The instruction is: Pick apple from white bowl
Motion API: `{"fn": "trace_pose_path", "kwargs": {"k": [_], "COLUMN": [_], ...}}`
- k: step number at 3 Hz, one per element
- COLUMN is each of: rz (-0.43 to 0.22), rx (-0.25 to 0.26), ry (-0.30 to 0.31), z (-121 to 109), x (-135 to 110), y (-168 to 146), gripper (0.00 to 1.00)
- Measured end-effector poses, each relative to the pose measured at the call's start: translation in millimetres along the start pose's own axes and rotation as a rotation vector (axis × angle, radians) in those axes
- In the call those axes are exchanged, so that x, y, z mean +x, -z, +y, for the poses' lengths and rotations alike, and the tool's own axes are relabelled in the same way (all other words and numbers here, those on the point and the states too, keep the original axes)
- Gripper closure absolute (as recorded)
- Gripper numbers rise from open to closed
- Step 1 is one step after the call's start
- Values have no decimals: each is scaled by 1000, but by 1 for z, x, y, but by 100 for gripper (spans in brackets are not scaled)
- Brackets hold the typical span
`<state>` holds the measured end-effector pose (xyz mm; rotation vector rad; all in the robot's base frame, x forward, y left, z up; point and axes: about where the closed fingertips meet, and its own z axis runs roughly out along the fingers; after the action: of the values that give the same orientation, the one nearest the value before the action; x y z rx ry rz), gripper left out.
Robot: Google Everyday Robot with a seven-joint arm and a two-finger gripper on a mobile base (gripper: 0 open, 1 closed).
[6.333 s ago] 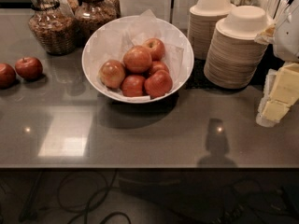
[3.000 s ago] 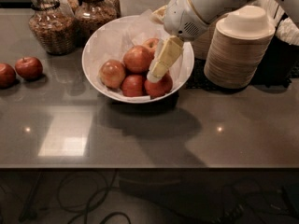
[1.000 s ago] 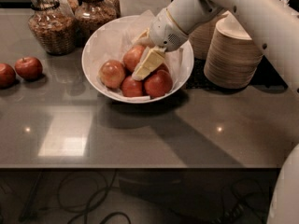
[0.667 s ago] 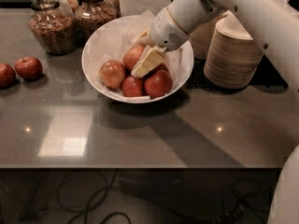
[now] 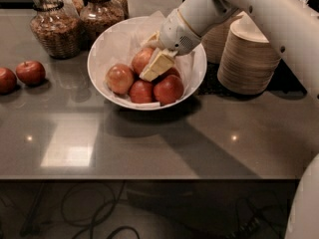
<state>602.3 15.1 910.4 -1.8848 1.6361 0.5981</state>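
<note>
The white bowl [image 5: 102,49], wide, glossy and lined with white paper, stands at the middle back of the grey table. It holds several apples. The apple [image 5: 139,59], the biggest one, red-orange with pale streaks, lies in the bowl's middle, partly covered by my gripper. My gripper [image 5: 152,65] reaches in from the upper right, down inside the bowl and right against this apple's right side. Smaller darker red apples [image 5: 168,89] lie in front of it, and a paler one [image 5: 119,78] lies to the left.
Two loose red apples [image 5: 31,72] lie on the table at the far left. Two glass jars [image 5: 55,29] stand behind the bowl at the left. Stacks of beige paper bowls [image 5: 249,59] stand to the bowl's right, under my arm. Cables lie on the floor below the table's front edge.
My arm has come in from the right and gone down into the bowl, then shifted left onto the big apple. Over the last second it has hardly moved.
</note>
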Motion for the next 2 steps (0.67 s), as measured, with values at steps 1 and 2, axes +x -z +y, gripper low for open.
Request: {"fn": "trace_pose_path", "kwargs": {"k": [1,2], "rz": [-72,-177], "rx": [8,44], "ry": [11,51], "z": [1,4], "x": [-5,-18], "y": [5,27], "gripper": [100,100]}}
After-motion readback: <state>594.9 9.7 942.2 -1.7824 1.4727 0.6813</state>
